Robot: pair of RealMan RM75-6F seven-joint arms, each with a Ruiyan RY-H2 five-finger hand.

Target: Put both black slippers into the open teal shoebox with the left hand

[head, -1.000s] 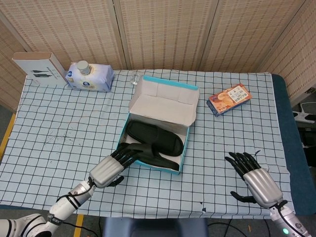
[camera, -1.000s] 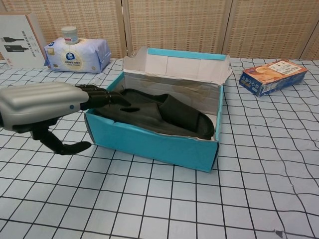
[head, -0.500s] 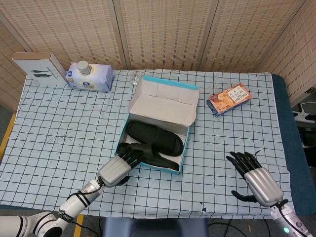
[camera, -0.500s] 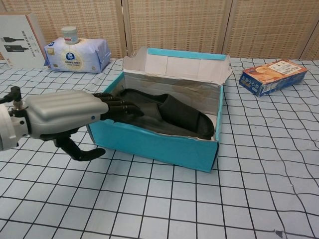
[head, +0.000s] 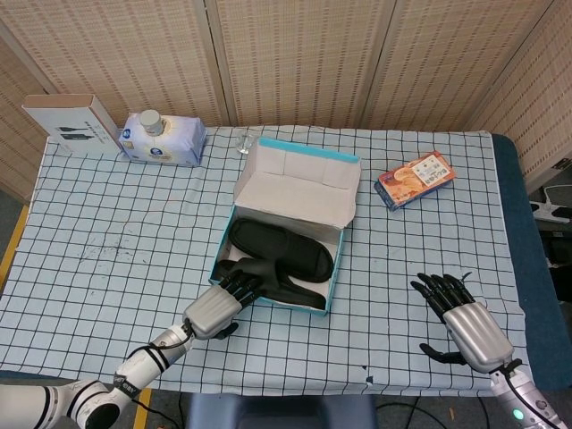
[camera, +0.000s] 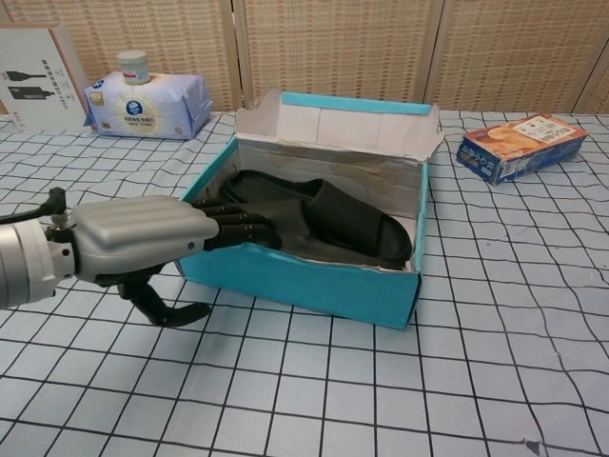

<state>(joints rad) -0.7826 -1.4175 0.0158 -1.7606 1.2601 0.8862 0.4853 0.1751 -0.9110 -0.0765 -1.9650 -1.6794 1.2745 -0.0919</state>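
Near the middle of the bench, the teal shoebox (head: 332,273) sits open, lid flap propped up towards the far edge, and the black slippers (camera: 328,214) lie inside it, one stacked partly over the other. The top one looks tilted against the box's left wall instead of lying flat. The left hand (camera: 143,240) reaches over the box's near-left corner, its fingers (camera: 238,228) stretched out and resting on the slipper's near end; whether it pinches the sole or only presses on it I cannot tell, the box wall hides that contact. These read as soft, light foam slippers: they should bend instead of resisting, and the matte upper ought not to slip. The wide strap across the upper, or the sole's edge, looks the best place to take hold. Pushing hard risks sliding the light cardboard box. At the near-right corner the right hand (head: 466,320) hovers above the bench, fingers spread, empty.
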